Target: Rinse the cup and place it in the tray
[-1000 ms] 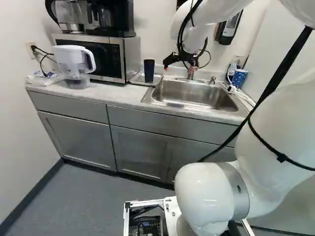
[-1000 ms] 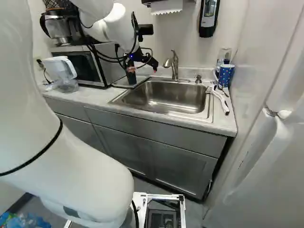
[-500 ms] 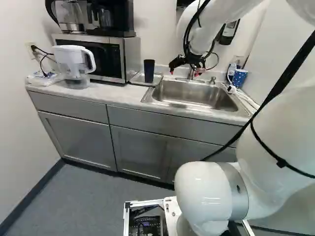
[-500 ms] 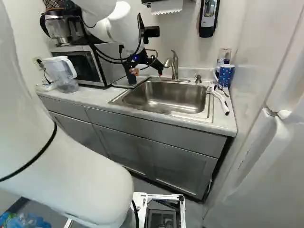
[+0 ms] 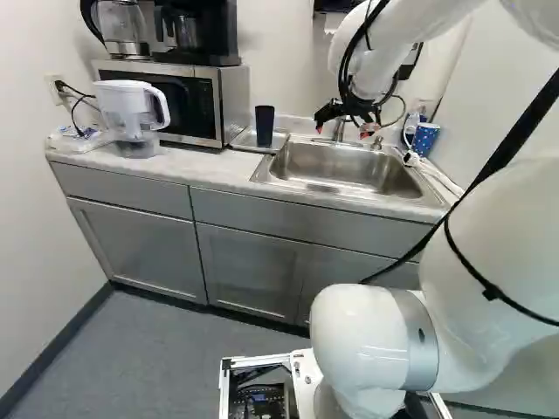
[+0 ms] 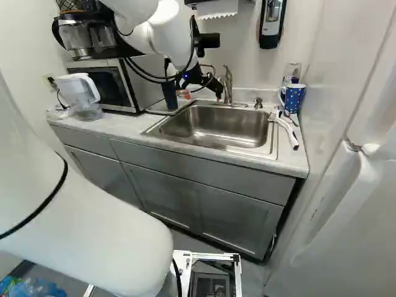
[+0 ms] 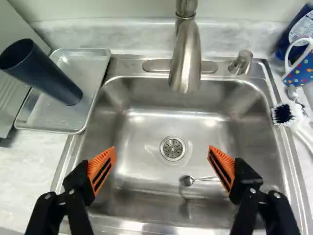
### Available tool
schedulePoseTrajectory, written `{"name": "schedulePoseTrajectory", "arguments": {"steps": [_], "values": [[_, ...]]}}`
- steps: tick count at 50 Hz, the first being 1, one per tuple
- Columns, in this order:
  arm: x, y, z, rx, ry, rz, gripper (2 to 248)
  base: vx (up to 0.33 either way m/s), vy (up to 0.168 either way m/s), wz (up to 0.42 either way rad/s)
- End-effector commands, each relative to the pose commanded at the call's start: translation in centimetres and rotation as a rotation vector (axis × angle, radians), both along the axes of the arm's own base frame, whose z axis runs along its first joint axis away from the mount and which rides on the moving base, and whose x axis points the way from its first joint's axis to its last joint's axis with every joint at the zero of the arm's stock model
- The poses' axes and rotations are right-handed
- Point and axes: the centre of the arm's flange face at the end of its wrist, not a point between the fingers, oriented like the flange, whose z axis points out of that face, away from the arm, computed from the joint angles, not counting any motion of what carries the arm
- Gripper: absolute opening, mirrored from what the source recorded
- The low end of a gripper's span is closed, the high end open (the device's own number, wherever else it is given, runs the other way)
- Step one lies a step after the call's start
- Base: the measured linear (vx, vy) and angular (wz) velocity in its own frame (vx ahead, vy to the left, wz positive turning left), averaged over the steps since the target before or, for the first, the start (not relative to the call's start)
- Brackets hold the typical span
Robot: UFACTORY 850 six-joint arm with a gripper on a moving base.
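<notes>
Over the left part of the sink in the left base view is my gripper (image 5: 349, 127). The wrist view shows the gripper (image 7: 162, 160) with its fingers wide apart above the sink (image 7: 146, 142), nothing between them. A dark blue cup (image 7: 43, 74) stands upright on the metal tray (image 7: 73, 125), beside the sink; both are away from the fingers. The left base view also has the cup (image 5: 265, 125) on the tray (image 5: 281, 140). The faucet (image 7: 186, 54) rises behind the basin, ahead of the gripper. A spoon (image 7: 187, 180) lies in the basin.
On the other side of the sink are a polka-dot mug (image 6: 292, 97) and a white-handled brush (image 6: 286, 129). Left of the tray stand a microwave (image 5: 170, 100) and a water pitcher (image 5: 135, 113). A soap dispenser (image 6: 272, 23) hangs on the wall.
The arm has carried the open, empty gripper rightward, away from the cup and tray and across toward the faucet. Cup and tray stay where they were. The base has not moved.
</notes>
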Motion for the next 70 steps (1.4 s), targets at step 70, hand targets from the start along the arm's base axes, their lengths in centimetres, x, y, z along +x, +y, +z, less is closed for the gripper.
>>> {"name": "schedulePoseTrajectory", "arguments": {"steps": [70], "values": [[-0.16,-0.41,0.00,0.000,0.000,-0.010,247,-0.002,0.000,0.000]]}}
